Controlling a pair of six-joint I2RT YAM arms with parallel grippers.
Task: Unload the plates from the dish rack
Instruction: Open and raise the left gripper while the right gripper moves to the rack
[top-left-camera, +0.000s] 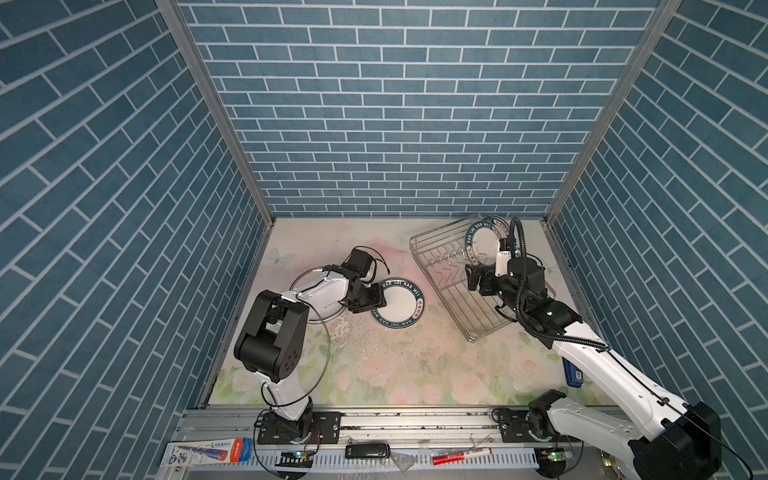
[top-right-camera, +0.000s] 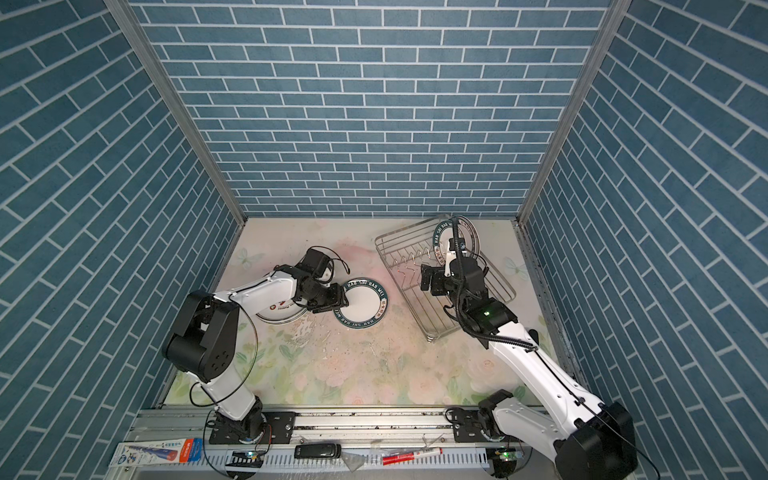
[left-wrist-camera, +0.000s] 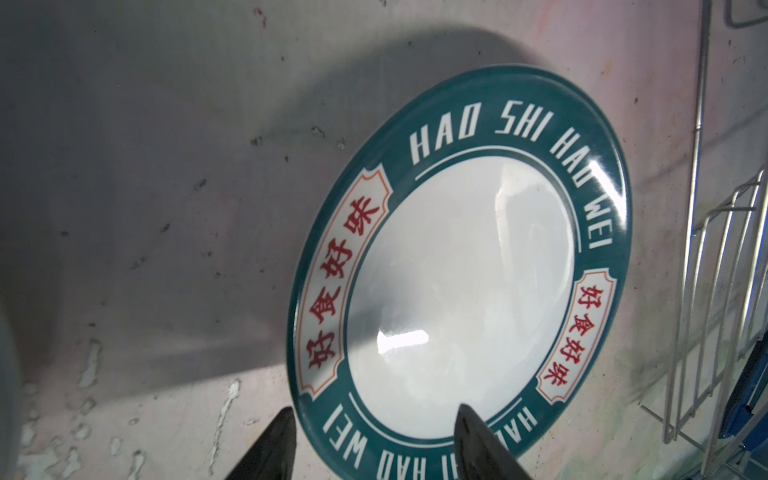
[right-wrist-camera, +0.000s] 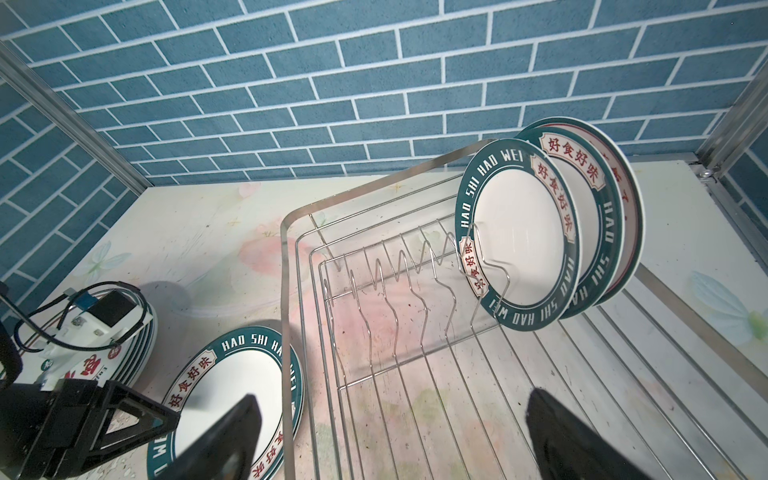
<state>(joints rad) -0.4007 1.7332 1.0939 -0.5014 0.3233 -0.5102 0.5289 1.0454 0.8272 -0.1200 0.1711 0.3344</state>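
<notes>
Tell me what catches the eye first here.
A green-rimmed plate lies flat at the centre, the left gripper open at its edge. Three plates stand in the rack at back right, the right gripper open before them.

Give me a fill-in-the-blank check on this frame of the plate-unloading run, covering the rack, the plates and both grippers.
1. The dish rack holds ___ plates, standing on edge at one end.
2. The green-rimmed plate below the left gripper lies on the ___, outside the rack.
3. The right gripper hangs over the rack with its jaws ___.
4. That plate's rim lettering reads HAO SHI HAO ___.
Missing words: three; table; open; WEI.
</notes>
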